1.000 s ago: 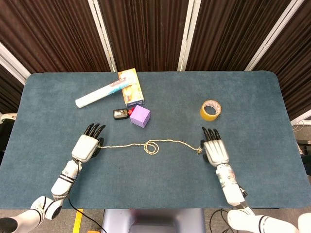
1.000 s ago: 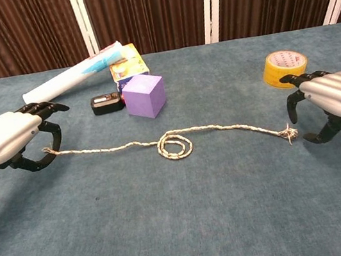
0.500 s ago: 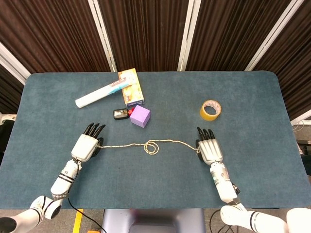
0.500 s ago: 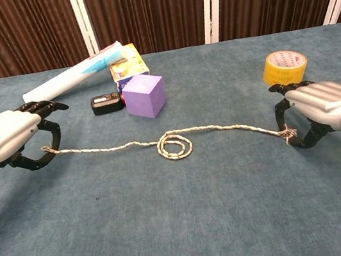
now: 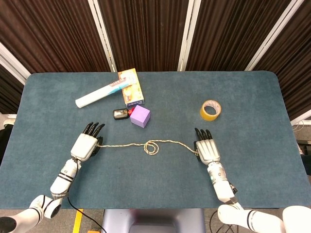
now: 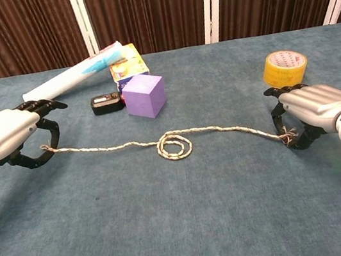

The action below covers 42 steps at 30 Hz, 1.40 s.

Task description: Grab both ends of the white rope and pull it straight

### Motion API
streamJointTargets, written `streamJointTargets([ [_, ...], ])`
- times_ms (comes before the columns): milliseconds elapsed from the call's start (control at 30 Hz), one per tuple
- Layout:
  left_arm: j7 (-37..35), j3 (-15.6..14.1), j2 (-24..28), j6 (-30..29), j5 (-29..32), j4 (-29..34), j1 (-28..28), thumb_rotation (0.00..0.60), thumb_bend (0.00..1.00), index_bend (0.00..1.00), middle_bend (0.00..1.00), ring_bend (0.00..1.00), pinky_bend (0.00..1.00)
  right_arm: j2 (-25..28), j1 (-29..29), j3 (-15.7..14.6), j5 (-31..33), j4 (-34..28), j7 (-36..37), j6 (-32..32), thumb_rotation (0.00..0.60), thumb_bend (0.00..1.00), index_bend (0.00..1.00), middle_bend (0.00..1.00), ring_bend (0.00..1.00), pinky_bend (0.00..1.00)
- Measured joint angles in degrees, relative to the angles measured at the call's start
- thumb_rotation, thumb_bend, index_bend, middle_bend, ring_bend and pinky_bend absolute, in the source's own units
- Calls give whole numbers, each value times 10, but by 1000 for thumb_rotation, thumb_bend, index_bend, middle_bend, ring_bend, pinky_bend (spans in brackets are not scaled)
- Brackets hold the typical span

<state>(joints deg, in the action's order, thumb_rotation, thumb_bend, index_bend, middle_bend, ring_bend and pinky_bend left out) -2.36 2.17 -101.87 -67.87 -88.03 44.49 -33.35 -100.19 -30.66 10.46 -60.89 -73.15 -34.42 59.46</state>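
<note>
Rope (image 6: 174, 144) (coiled mid-bench): left hand (image 6: 8, 133) fingers curled round one end, right hand (image 6: 311, 112) fingers round the other; grip unclear.

Left hand (image 6: 5, 138) and right hand (image 6: 307, 113) rest low and well apart, fingers curled downward.

My left hand (image 6: 4, 136) covers rope (image 6: 173, 144) end; cannot tell if fingers pinch it or just curl around. My right hand (image 6: 309, 110) same: frayed end sits under curled fingers, contact unclear. Both forearms cut by chest view side edges. Print on box (image 5: 131, 87) and small black device (image 5: 120, 113) too small to read.
</note>
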Motion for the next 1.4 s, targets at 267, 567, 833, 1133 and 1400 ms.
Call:
streamJointTargets([
  [267, -3, -1, 2, -3, 0, -1, 2, 600, 437, 630, 77, 0, 76, -1, -4, -2, 12, 7, 0, 0, 600, 569, 778, 168, 0, 0],
  [567, 7, 1, 13, -11, 2, 10, 6, 600, 437, 639, 76, 0, 76, 38, 6, -1, 4, -20, 20, 19, 600, 587, 802, 183, 0, 0],
  [833, 19, -2, 28, -24, -1, 21, 16, 600, 438, 639, 76, 0, 74, 103, 27, -7, -8, -69, 34, 45, 600, 587, 803, 184, 0, 0],
  [1133, 19, -12, 53, -32, 5, 19, 43, 600, 438, 639, 76, 0, 74, 157, 48, -16, -10, -83, 50, 59, 600, 587, 803, 185, 0, 0],
  [1400, 12, -17, 66, -41, 4, 12, 59, 600, 437, 639, 76, 0, 74, 182, 66, -24, -5, -66, 77, 60, 600, 587, 803, 185, 0, 0],
])
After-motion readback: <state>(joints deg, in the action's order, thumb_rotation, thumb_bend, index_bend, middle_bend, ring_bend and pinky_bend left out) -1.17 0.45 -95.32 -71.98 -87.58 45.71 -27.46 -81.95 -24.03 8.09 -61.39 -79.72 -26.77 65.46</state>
